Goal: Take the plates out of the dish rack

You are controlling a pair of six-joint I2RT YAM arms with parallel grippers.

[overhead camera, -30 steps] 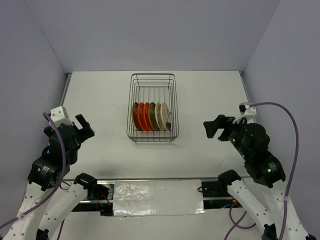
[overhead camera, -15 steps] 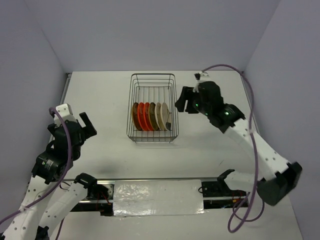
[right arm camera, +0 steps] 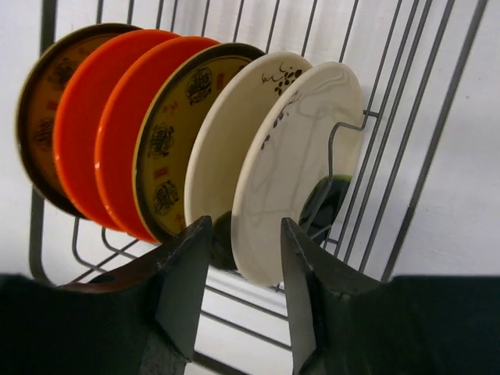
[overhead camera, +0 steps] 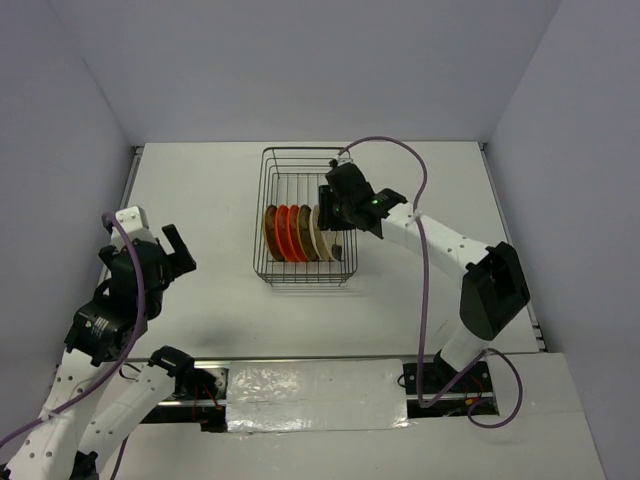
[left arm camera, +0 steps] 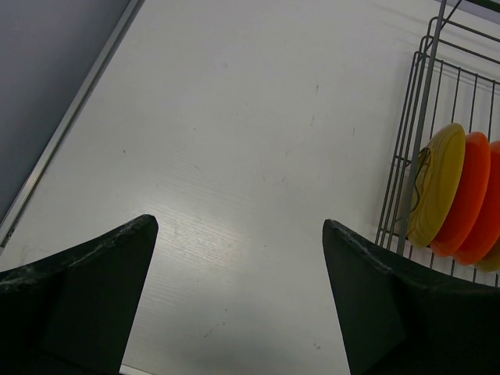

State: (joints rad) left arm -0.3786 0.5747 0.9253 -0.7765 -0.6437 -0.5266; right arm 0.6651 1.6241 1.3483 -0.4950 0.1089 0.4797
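Right arm has swung way over from its own side of the table (overhead camera: pixel 200 190) and now reaches in at the rack, while the left one has barely budged.

Left to right then: the left gripper (left arm camera: pixel 238 226) hangs over bare tabletop on the left, jaws spread wide with nothing between them.

The rack (overhead camera: pixel 305 151) sits mid-table, and all six plates (overhead camera: pixel 300 232) stand on edge in a row in its near half. From the left they go brown-and-yellow, two orange, another brown-and-yellow, then two cream.

The right gripper (right arm camera: pixel 244 225) is at the right end of that row, with its fingers (right arm camera: pixel 186 273) straddling the lower rim of the last cream plate (right arm camera: pixel 305 148). The jaws are part-way in, but honestly can't tell if they're actually pinching it or just sitting either side.
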